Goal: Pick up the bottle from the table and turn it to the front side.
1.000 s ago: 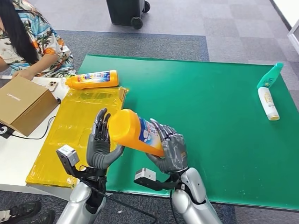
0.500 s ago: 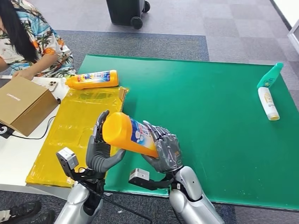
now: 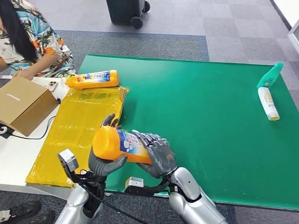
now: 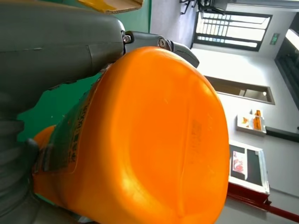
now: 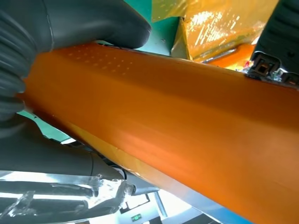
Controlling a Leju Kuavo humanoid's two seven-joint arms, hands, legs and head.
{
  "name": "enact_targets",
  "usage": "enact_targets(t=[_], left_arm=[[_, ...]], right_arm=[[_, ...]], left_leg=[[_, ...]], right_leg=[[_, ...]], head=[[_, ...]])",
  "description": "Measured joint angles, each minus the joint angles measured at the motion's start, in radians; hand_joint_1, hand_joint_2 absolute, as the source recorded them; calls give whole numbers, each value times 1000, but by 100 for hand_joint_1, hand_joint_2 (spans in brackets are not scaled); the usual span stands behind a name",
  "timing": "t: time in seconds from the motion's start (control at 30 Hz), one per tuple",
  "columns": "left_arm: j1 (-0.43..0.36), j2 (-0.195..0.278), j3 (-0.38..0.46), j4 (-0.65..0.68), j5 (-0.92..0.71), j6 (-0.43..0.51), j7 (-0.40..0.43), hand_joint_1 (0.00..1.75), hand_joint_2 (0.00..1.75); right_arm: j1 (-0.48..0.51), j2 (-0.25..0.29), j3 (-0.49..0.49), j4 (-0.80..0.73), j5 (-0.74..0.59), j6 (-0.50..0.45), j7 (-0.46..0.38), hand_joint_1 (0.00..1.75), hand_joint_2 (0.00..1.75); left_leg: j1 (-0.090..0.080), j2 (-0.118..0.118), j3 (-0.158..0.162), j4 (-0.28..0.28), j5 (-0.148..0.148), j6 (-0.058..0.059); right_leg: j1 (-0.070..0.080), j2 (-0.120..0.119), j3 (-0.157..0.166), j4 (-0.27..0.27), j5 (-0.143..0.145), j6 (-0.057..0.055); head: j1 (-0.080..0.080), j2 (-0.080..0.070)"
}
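Observation:
An orange bottle (image 3: 118, 145) with a blue and white label lies sideways in the air above the near edge of the green mat (image 3: 211, 116). My right hand (image 3: 159, 156) grips its neck end, fingers wrapped over the top. My left hand (image 3: 104, 161) cups the wide base from below, thumb under it and fingers behind. The left wrist view looks straight at the bottle's base (image 4: 155, 140). In the right wrist view the orange body (image 5: 176, 121) runs across between the thumb and fingers.
A second orange bottle (image 3: 93, 79) lies at the mat's far left corner beside a yellow sheet (image 3: 70, 126). A white bottle (image 3: 268, 103) and a green bottle (image 3: 270, 75) lie at the far right. A person (image 3: 28, 37) sits by a cardboard box (image 3: 23, 103) on the left.
The right hand has carried the bottle left and toward me, and lowered it. Its base has tilted down to nearly level, and the left hand has closed under it.

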Motion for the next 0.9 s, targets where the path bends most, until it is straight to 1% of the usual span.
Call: enact_targets(t=[0.13,0.17,0.27,0.3,0.5,0.8,0.83,0.9], left_arm=[[7,0,1,0,-6,-1,1,0,175],[8,0,2,0,-8,-1,1,27,175],[10,0,5,0,-16,-2,0,158,175],[11,0,5,0,-18,-4,0,175,175],[15,0,6,0,-24,-21,-18,175,175],[15,0,18,-4,-42,-11,-38,175,175],[15,0,19,-6,-48,-8,-38,175,175],[15,0,19,-15,-63,2,-40,175,175]], right_arm=[[-8,-10,14,10,15,8,19,175,175],[-10,-12,17,12,21,10,25,175,175],[-16,-17,21,18,42,17,46,175,175],[-18,-18,22,19,48,19,51,175,175],[-25,-20,27,25,64,23,64,175,175],[-26,-22,36,25,79,34,82,175,175],[-26,-22,37,25,80,36,83,134,175],[-27,-22,37,25,81,37,86,47,175]], left_leg=[[0,0,0,0,0,0],[0,0,0,0,0,0],[0,0,0,0,0,0],[0,0,0,0,0,0],[0,0,0,0,0,0],[0,0,0,0,0,0],[0,0,0,0,0,0],[0,0,0,0,0,0]], right_leg=[[0,0,0,0,0,0],[0,0,0,0,0,0],[0,0,0,0,0,0],[0,0,0,0,0,0],[0,0,-1,0,0,0],[0,0,-1,0,0,0],[0,0,-1,0,0,0],[0,0,-1,0,0,0]], head=[[0,0],[0,0],[0,0],[0,0],[0,0],[0,0],[0,0],[0,0]])
